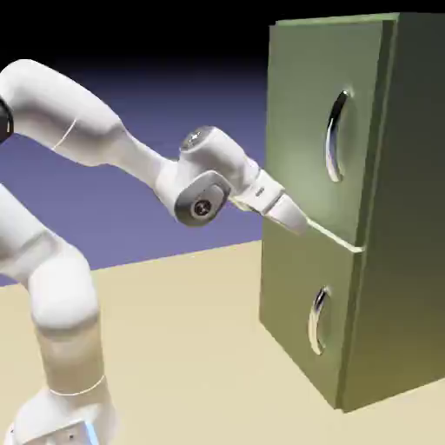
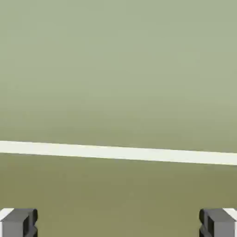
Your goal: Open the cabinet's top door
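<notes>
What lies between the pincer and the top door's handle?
In the exterior view, only bare green panel of the top door shows between the pincer and its curved silver handle.

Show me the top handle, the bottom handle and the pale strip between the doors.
Top handle [image 1: 332, 139]: exterior view, on the middle of its curved bar.
Bottom handle [image 1: 315, 322]: exterior view, on its curved bar.
Pale strip [image 2: 118, 152]: hand view, about midway along its visible length.

You're looking at a tall, boxy olive-green cabinet [image 1: 413, 200], upright on the worktop [image 1: 174, 348]; its flat top door [image 1: 300, 113], with a curved silver handle [image 1: 336, 137], sits closed above the shorter door.
</notes>
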{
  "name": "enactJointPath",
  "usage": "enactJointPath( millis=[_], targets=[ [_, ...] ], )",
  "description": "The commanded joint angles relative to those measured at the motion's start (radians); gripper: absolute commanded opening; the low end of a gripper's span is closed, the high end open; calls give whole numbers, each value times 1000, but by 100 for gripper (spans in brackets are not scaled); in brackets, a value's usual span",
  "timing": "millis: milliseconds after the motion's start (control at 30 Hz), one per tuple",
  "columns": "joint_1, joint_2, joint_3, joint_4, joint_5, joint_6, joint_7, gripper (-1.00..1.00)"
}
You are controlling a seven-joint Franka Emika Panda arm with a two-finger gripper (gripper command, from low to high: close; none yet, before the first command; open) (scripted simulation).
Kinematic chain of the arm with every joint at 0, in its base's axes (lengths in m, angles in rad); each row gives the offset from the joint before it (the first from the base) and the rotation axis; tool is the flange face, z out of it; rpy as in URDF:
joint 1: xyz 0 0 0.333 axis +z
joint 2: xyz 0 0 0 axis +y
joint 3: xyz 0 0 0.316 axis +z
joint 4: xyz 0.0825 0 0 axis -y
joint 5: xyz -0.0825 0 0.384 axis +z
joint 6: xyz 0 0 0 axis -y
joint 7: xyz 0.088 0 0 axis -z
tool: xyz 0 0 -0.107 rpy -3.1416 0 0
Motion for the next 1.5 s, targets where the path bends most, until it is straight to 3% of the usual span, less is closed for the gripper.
enactJointPath(
  millis=[0, 533, 767, 800, 833, 1333, 1467],
  targets=[
    [-36, -14, -35, 13, 15, -6, -28, 0],
    [353, -252, -600, 12, -458, 542, 11, 0],
    [461, -68, -654, 132, -428, 623, 30, 0],
    [461, -68, -654, 132, -428, 623, 30, -100],
    [461, -68, -654, 132, -428, 623, 30, -100],
    [-37, -189, -111, -62, -67, 625, 12, -100],
    [-181, -199, -13, -71, -146, 636, 141, -100]
  ],
)
